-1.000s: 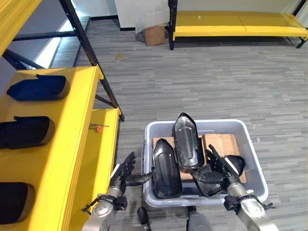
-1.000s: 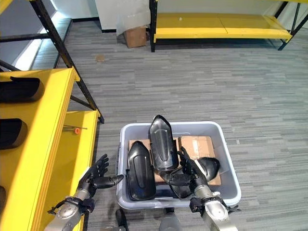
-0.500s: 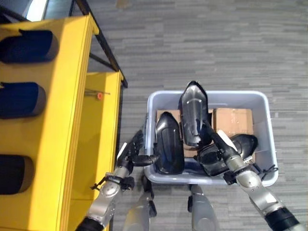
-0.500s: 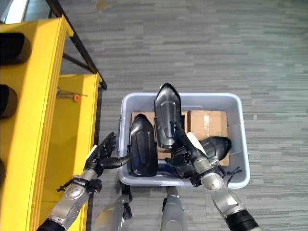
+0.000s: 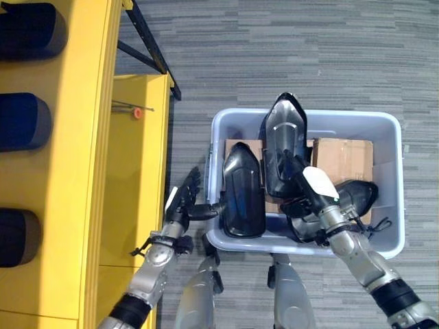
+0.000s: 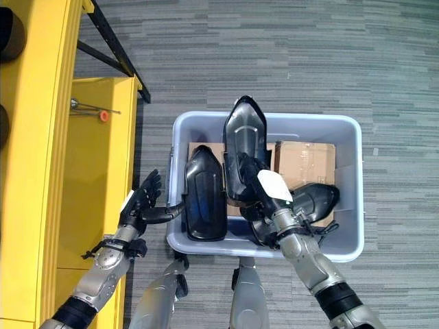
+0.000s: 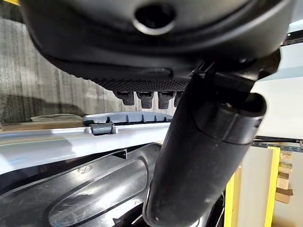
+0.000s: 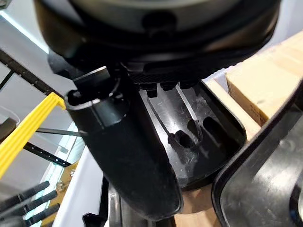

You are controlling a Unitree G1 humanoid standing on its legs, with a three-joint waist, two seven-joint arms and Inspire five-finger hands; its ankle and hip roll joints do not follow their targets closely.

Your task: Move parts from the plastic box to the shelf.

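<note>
Grey plank floor (image 5: 288, 55). Nearest: left hand (image 5: 183, 203), fingers straight and spread, thumb touching black part (image 5: 242, 192) at left wall of plastic box (image 5: 391, 130). Right hand (image 5: 310, 199) inside box among black parts (fingers hidden, cannot tell grip). Cardboard (image 5: 346, 159) beneath. Left: yellow shelf (image 5: 82, 137) with dark parts (image 5: 24, 120).
</note>
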